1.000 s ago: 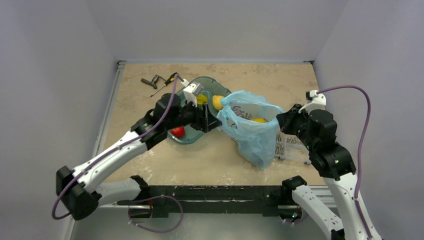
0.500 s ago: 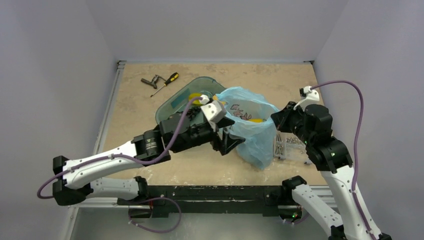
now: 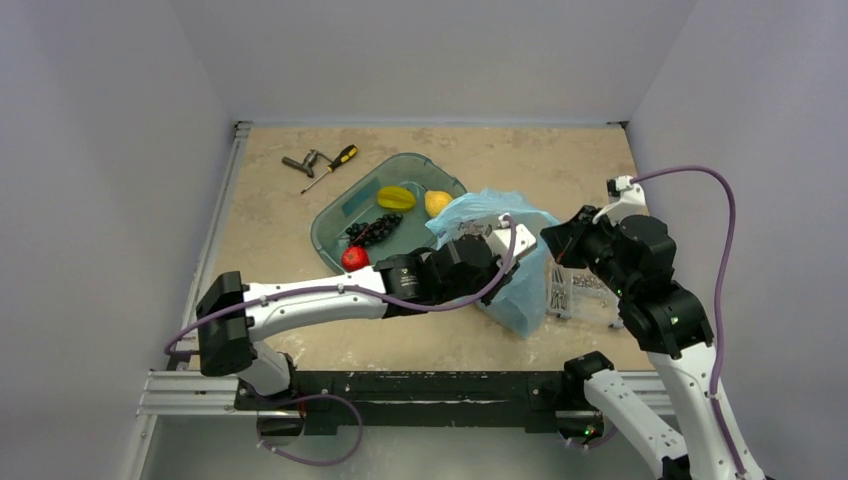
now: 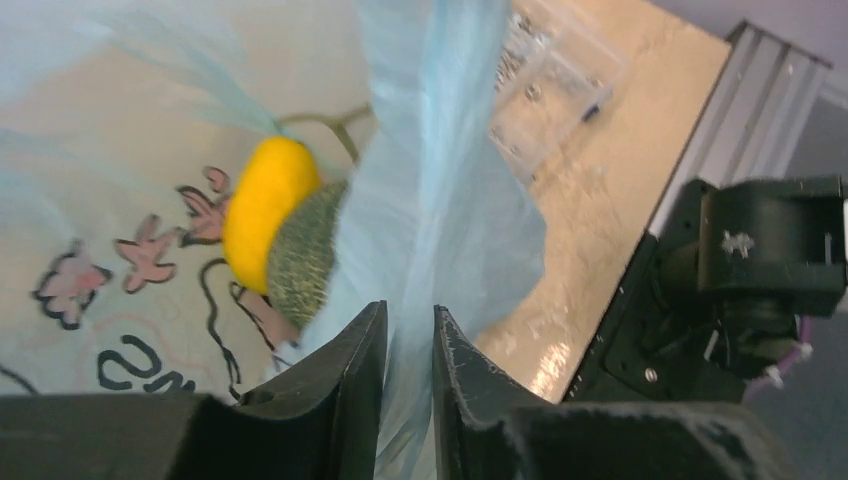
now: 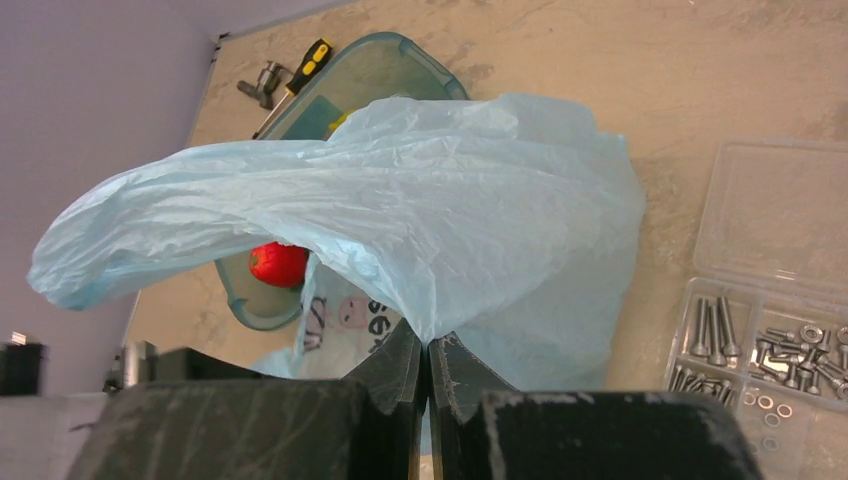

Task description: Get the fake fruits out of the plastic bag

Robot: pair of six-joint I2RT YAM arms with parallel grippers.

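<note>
**Bag clamped at two points; both fruits inside**

A teal tray (image 3: 345,208) is located left of the plastic bag (image 3: 522,295). In it are seen a star fruit (image 3: 396,197), a pear (image 3: 436,203), black grapes (image 3: 372,230) and a red fruit (image 3: 354,258). A screwdriver (image 3: 333,166) is placed beyond the tray, near the far left corner of the table. A clear box of screws (image 3: 580,290) is set just beside the bag on its right.

The left arm is stretched across the table in front of the tray, hiding part of the bag in the top view.

The left gripper (image 4: 408,390) is clenched on a fold of the bag's film, which is passed between its fingers. The right gripper (image 5: 427,400) is clamped on the bag's rim, with the fingers pressed together.

The yellow fruit (image 4: 262,210) and the rough green fruit (image 4: 305,255) are touching inside the bag. Both are seen just beyond the left fingertips, behind the gripped film and against the printed wall.
</note>
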